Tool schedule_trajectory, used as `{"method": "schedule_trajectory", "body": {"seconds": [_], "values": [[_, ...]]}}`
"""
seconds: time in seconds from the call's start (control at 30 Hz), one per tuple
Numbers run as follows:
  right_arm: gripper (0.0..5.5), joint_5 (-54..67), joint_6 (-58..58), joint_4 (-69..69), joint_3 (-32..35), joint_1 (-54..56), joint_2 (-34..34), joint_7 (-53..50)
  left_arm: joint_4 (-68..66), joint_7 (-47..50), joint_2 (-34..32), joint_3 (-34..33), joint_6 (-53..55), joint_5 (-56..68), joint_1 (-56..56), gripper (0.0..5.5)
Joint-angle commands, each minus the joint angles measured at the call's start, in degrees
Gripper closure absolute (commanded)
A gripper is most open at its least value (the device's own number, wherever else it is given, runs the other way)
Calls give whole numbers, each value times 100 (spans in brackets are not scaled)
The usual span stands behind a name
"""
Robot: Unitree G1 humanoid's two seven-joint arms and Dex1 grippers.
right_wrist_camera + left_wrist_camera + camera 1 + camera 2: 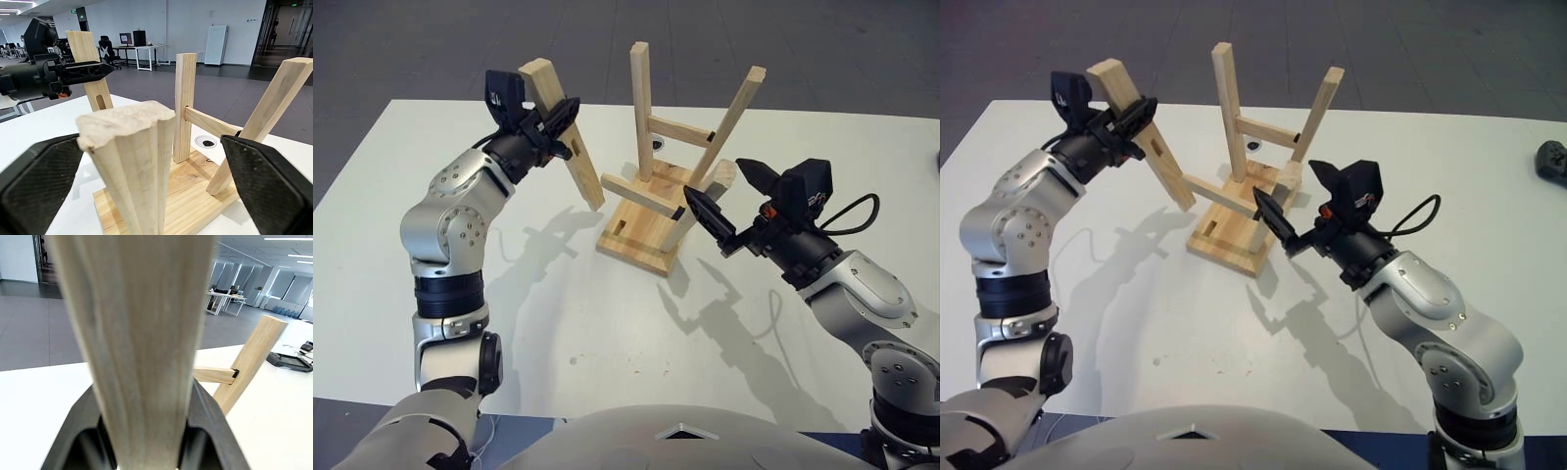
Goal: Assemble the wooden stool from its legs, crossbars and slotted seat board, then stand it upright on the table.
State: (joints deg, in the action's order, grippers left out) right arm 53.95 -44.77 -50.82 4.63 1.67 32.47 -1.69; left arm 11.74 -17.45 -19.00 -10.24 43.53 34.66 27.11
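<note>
- Stool sits upside down and part-built on the desk, between the two claws. Its slotted seat board lies flat, and two upright legs stand in it, joined by a crossbar.
- Left arm: the elbow is bent and the forearm raised. The left claw is clamped around the upper part of a loose leg.
- That loose leg leans, with its lower end below the claw and off the board's near corner. It is still apart from a lower crossbar that runs away toward the right claw. That joint is not yet seated.
- Third leg rises from the board straight in front of the right claw.
- Right arm: it reaches in low from the desk's right side. The right claw is spread wide with a finger on either side of the third leg's top, gripping nothing.
- As I judge it, the work is past halfway. The held leg has yet to go into its slot in the board, and then the stool must be turned upright.
</note>
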Motion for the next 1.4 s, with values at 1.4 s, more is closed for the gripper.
{"method": "schedule_trajectory", "body": {"seconds": [1.4], "values": [[10, -681, -46, -100, -225, -332, -268, 245, 1222, 711, 729, 544, -313, -385, -769, 445]]}}
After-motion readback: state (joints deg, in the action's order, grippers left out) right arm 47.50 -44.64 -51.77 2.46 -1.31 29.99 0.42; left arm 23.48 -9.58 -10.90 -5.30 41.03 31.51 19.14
